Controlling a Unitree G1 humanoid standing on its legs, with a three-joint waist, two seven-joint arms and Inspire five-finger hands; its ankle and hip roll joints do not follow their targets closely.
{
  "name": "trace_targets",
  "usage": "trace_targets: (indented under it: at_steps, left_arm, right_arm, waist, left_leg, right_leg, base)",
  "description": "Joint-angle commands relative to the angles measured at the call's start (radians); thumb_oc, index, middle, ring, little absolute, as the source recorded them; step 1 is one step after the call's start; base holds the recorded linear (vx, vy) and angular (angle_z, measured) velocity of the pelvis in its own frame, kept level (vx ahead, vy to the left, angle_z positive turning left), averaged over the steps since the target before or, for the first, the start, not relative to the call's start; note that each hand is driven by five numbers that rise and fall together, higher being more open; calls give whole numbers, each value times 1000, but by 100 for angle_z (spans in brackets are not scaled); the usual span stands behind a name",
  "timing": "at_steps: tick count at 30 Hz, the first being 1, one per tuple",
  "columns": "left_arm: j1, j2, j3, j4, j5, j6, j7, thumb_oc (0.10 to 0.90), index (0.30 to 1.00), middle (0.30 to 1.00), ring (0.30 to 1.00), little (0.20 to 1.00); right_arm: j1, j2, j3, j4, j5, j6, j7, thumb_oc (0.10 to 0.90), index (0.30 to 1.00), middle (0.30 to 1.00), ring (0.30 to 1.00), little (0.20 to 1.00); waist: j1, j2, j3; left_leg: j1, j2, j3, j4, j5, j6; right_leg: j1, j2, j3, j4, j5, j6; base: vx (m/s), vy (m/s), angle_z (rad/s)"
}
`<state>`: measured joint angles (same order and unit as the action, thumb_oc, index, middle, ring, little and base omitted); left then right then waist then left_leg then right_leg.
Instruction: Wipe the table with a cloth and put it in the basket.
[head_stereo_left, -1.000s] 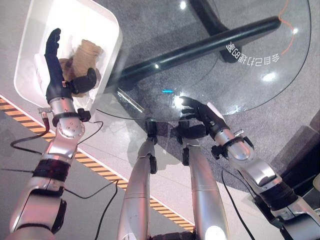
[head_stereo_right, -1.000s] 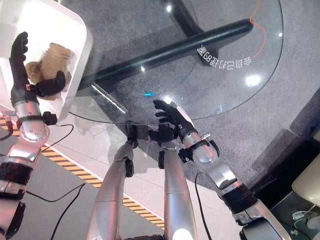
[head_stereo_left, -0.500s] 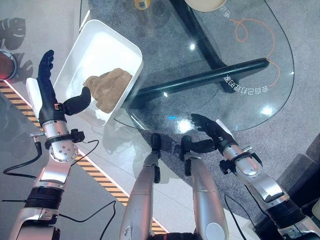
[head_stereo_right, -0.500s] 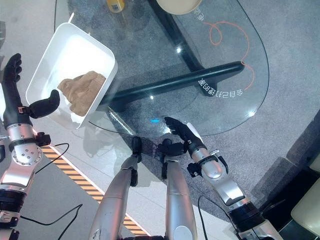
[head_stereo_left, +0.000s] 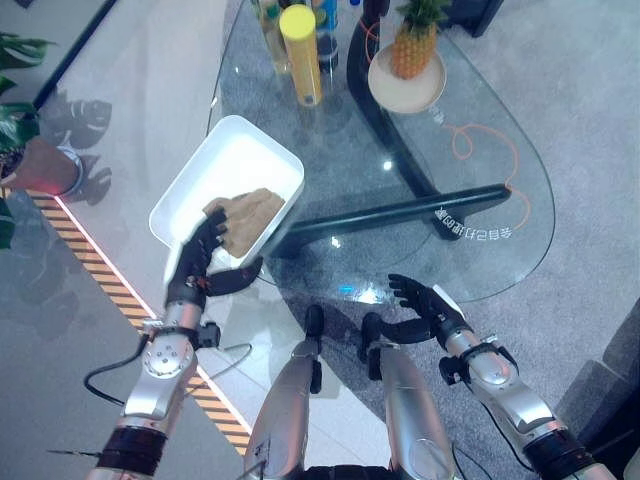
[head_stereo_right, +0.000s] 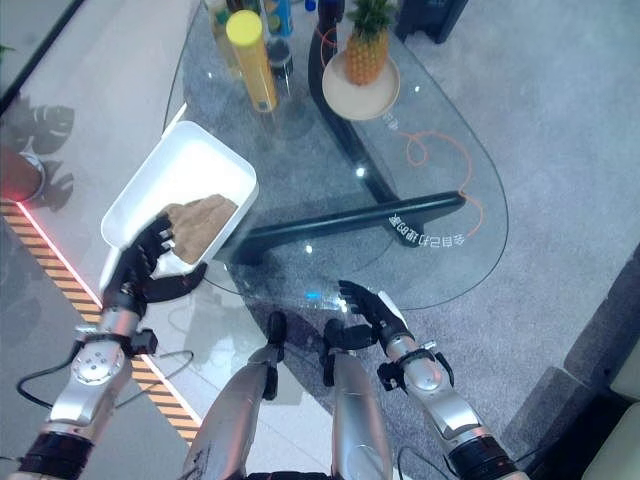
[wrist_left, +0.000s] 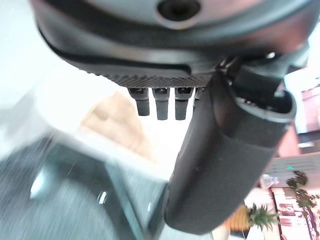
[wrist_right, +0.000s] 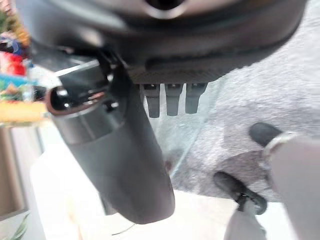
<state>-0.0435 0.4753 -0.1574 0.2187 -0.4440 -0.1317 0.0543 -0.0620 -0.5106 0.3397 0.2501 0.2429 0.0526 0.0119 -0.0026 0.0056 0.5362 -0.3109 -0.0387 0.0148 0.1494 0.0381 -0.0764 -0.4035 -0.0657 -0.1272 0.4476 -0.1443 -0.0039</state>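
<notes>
A crumpled tan cloth (head_stereo_left: 246, 218) lies in the near corner of a white rectangular basket (head_stereo_left: 213, 170) that stands on the left edge of the glass table (head_stereo_left: 400, 150). My left hand (head_stereo_left: 196, 273) hovers just in front of the basket's near end, fingers straight and thumb spread, holding nothing; in its wrist view the cloth (wrist_left: 117, 120) shows past the fingers. Below the table's near edge my right hand (head_stereo_left: 425, 308) is held open and empty, fingers spread.
On the far part of the table stand a yellow cylinder (head_stereo_left: 302, 40), bottles (head_stereo_left: 270, 25) and a pineapple on a round plate (head_stereo_left: 408, 75). An orange cord (head_stereo_left: 470, 150) lies on the glass. A potted plant (head_stereo_left: 25, 150) stands at the far left. Striped floor tape (head_stereo_left: 110, 290) runs past the basket.
The camera has tilted up, so the whole scene has shifted down. My left hand has moved up from beside the basket to its near end. The cloth stays in the basket.
</notes>
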Motion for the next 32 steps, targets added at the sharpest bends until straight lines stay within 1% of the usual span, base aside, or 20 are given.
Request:
trace_targets:
  at_steps: [1, 3, 4, 7, 9, 10, 12, 13, 14, 15, 16, 18, 19, 20, 21, 22, 24, 26, 29, 32]
  left_arm:
    - [48, 3, -5, -8, -101, -9, -86, 800, 900, 900, 900, 900]
    - [88, -21, -44, 64, -121, 35, -153, 800, 900, 900, 900, 900]
    - [98, -28, -56, 85, -118, 39, -164, 800, 900, 900, 900, 900]
    - [132, -62, -107, 200, -102, 77, -209, 800, 900, 900, 900, 900]
    - [136, -78, -125, 263, -95, 76, -224, 800, 900, 900, 900, 900]
    - [134, -92, -141, 324, -84, 80, -239, 800, 900, 900, 900, 900]
    - [131, -102, -154, 368, -76, 79, -247, 800, 900, 900, 900, 900]
    - [121, -120, -166, 428, -65, 77, -256, 800, 900, 900, 900, 900]
    - [116, -129, -169, 452, -65, 79, -264, 800, 900, 900, 900, 900]
    - [112, -135, -169, 469, -62, 78, -268, 800, 900, 900, 900, 900]
    - [97, -155, -172, 524, -47, 72, -261, 800, 900, 900, 900, 900]
    - [85, -172, -175, 584, -46, 57, -267, 800, 900, 900, 900, 900]
    - [71, -189, -171, 638, -84, 95, -282, 800, 900, 900, 900, 900]
    - [66, -201, -161, 675, -92, 106, -306, 800, 900, 900, 900, 900]
    - [64, -206, -158, 695, -91, 101, -314, 800, 900, 900, 900, 900]
    - [49, -225, -152, 760, -74, 84, -320, 800, 900, 900, 900, 900]
    - [30, -241, -148, 826, -93, 87, -344, 800, 900, 900, 900, 900]
    - [19, -256, -134, 876, -115, 99, -365, 800, 900, 900, 900, 900]
    - [15, -268, -131, 917, -107, 92, -380, 800, 900, 900, 900, 900]
    - [13, -278, -125, 955, -109, 81, -388, 800, 900, 900, 900, 900]
  right_arm:
    - [52, 18, -9, 6, 45, -90, 47, 800, 900, 900, 900, 900]
    - [76, 41, -12, 76, 106, -77, 67, 800, 900, 900, 900, 900]
    - [80, 49, -10, 95, 115, -72, 68, 800, 900, 900, 900, 900]
    - [88, 86, -2, 199, 143, -49, 79, 800, 900, 900, 900, 900]
    - [82, 104, -2, 253, 154, -41, 91, 800, 900, 900, 900, 900]
    - [72, 123, 6, 309, 154, -32, 89, 800, 900, 900, 900, 900]
    - [65, 133, 15, 351, 158, -27, 88, 800, 900, 900, 900, 900]
    - [59, 148, 25, 401, 180, -13, 87, 800, 900, 900, 900, 900]
    - [58, 156, 28, 418, 188, -1, 81, 800, 900, 900, 900, 900]
    - [57, 160, 29, 435, 189, -2, 81, 800, 900, 900, 900, 900]
    - [50, 174, 34, 488, 189, -4, 80, 800, 900, 900, 900, 900]
    - [45, 184, 44, 533, 187, -5, 88, 800, 900, 900, 900, 900]
    - [41, 194, 46, 570, 189, 17, 102, 800, 900, 900, 900, 900]
    - [38, 201, 46, 599, 185, 22, 109, 800, 900, 900, 900, 900]
    - [37, 204, 47, 618, 186, 19, 113, 800, 900, 900, 900, 900]
    - [28, 216, 46, 687, 184, 28, 124, 800, 900, 900, 900, 900]
    - [19, 230, 41, 774, 199, 23, 160, 800, 900, 900, 900, 900]
    - [11, 242, 31, 834, 209, 25, 178, 800, 900, 900, 900, 900]
    - [6, 255, 14, 885, 227, 37, 200, 800, 900, 900, 900, 900]
    - [6, 265, 4, 924, 194, 25, 205, 800, 900, 900, 900, 900]
  waist:
    - [8, -19, -133]
    - [15, -25, -173]
    - [17, -27, -186]
    - [27, -34, -245]
    - [30, -36, -268]
    - [33, -36, -294]
    - [35, -35, -312]
    - [34, -35, -336]
    - [34, -36, -346]
    - [34, -35, -352]
    - [33, -34, -369]
    - [29, -33, -383]
    - [26, -33, -397]
    - [25, -33, -403]
    - [25, -33, -405]
    - [24, -31, -416]
    - [24, -28, -431]
    - [24, -24, -443]
    - [24, -18, -456]
    - [22, -13, -468]
  left_leg:
    - [-13, -36, -29, 134, -90, 25]
    - [35, -31, -37, 101, -86, 23]
    - [49, -28, -39, 89, -85, 23]
    - [121, -17, -48, 31, -78, 20]
    - [148, -13, -51, 15, -77, 19]
    - [170, -6, -53, 2, -76, 17]
    - [185, -1, -54, -8, -75, 16]
    - [203, 5, -56, -19, -74, 15]
    - [212, 8, -55, -26, -73, 14]
    - [217, 10, -56, -30, -72, 14]
    - [233, 16, -56, -44, -70, 13]
    - [246, 21, -53, -55, -67, 11]
    - [259, 27, -52, -68, -64, 9]
    - [265, 28, -53, -76, -63, 8]
    - [268, 29, -52, -79, -62, 8]
    - [279, 34, -52, -95, -59, 6]
    - [295, 41, -48, -115, -55, 4]
    - [307, 46, -43, -129, -53, 2]
    - [320, 51, -36, -145, -52, 0]
    - [333, 56, -31, -161, -50, -1]
  right_leg:
    - [137, 24, -9, -204, 54, 46]
    - [194, 25, -14, -245, 62, 47]
    - [211, 25, -16, -257, 64, 48]
    - [288, 27, -26, -315, 72, 53]
    - [318, 28, -28, -334, 74, 53]
    - [338, 29, -31, -345, 76, 53]
    - [353, 31, -30, -354, 77, 53]
    - [369, 32, -27, -364, 79, 53]
    - [376, 32, -25, -369, 81, 54]
    - [380, 33, -24, -373, 82, 53]
    - [393, 35, -19, -385, 86, 53]
    - [403, 36, -11, -396, 90, 54]
    - [412, 37, -5, -407, 94, 55]
    - [417, 37, -2, -415, 98, 57]
    - [419, 37, -1, -417, 98, 57]
    - [428, 37, 2, -431, 103, 57]
    - [441, 36, 6, -451, 110, 60]
    - [452, 32, 6, -468, 116, 63]
    - [464, 29, 7, -487, 123, 66]
    - [474, 26, 7, -501, 129, 69]
  base:
    - [41, -134, 5]
    - [51, -141, 2]
    - [68, -137, 1]
    - [84, -117, 9]
    - [81, -87, 12]
    - [58, -74, 5]
    - [56, -62, 14]
    - [56, -61, 22]
    - [49, -50, 14]
    - [41, -35, 3]
    - [34, -24, 0]
    - [17, -11, 0]
    - [0, 0, 0]
    - [0, 0, 0]
    - [5, -10, -3]
    - [0, 0, 0]
    - [36, -6, -2]
    - [40, 8, -6]
    - [34, 12, -7]
    - [39, 18, -11]
